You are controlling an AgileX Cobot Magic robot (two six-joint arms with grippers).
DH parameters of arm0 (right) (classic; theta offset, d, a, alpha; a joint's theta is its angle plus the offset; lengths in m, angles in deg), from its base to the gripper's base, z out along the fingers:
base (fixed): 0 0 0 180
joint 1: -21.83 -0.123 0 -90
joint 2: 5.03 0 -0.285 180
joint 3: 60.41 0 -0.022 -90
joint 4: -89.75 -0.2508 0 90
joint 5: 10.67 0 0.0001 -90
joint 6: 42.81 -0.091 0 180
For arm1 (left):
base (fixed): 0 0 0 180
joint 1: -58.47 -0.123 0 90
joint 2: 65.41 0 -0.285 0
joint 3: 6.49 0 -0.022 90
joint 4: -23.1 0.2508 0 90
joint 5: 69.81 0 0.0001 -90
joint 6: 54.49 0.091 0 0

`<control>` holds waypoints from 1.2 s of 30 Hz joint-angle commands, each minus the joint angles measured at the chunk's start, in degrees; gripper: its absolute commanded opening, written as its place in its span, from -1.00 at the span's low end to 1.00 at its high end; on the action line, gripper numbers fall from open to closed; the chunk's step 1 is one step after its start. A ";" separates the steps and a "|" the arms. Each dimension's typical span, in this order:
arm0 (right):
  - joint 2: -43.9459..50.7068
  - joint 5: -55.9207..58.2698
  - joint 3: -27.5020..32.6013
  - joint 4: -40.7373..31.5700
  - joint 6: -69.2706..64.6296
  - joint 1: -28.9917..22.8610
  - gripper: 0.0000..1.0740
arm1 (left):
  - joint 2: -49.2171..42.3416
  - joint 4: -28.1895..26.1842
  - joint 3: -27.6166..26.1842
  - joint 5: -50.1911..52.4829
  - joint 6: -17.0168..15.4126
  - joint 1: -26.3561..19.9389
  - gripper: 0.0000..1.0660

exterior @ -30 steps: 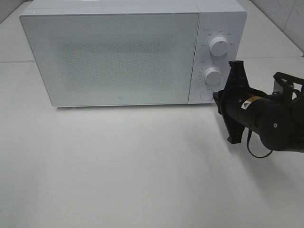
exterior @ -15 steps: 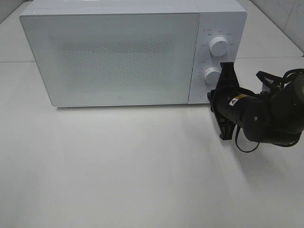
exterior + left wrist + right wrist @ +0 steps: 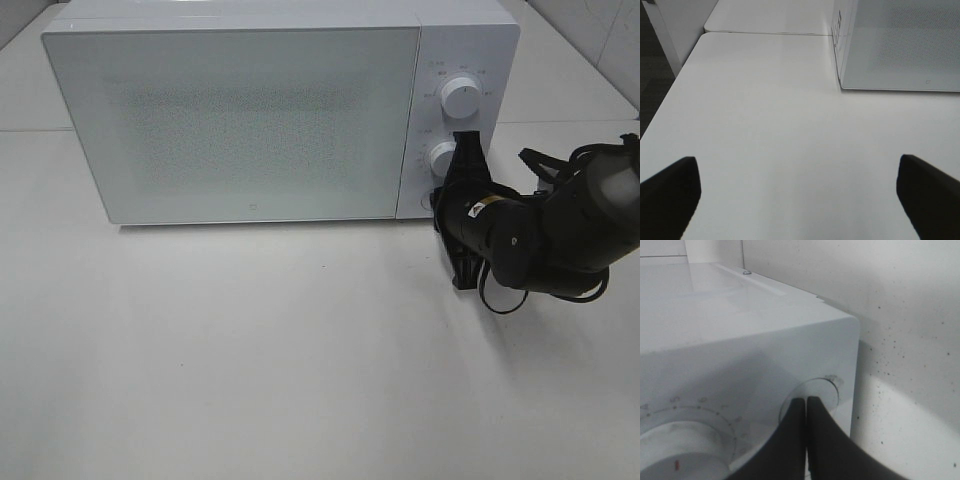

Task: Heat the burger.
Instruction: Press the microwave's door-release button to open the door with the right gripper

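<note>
Right hand [image 3: 806, 402]: black fingers pressed together with no gap between them, tips set against the round button [image 3: 822, 390] at the lower corner of the microwave's [image 3: 250, 120] control panel. Nothing is held. In the high view this hand [image 3: 441, 208] lies across the front of that panel, just under the lower dial [image 3: 447, 158].

Left hand [image 3: 796, 165]: fingers spread wide apart and empty, above the white bench [image 3: 250, 350], well off from the microwave's door-side corner.

Microwave: white, standing at the back of the bench, door shut flat. The speckled door panel shows nothing behind it. An upper dial [image 3: 461, 96] sits above the lower dial on the panel beside the door.

Burger: cannot be seen in any view, and the closed door does not let me tell whether it is inside.
</note>
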State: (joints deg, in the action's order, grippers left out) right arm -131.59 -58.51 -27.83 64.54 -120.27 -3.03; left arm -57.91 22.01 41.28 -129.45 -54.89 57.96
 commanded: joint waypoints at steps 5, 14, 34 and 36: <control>-0.17 -2.75 -1.43 -3.27 3.04 0.23 -1.00 | -0.97 0.34 0.17 0.34 0.00 -0.17 0.88; -0.80 -8.25 -3.90 -3.67 4.87 0.23 -1.00 | -0.97 0.34 0.17 0.34 0.00 -0.17 0.88; -0.80 -21.77 -8.42 -4.13 8.14 0.23 -1.00 | -0.97 0.34 0.17 0.34 0.00 -0.17 0.88; -0.80 -22.23 -8.77 -4.13 8.65 0.57 -1.00 | -0.97 0.34 0.17 0.34 0.00 -0.17 0.88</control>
State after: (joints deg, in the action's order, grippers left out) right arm -134.11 -61.03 -31.61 58.58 -113.28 -4.35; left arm -57.91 22.07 41.28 -129.45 -54.89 57.96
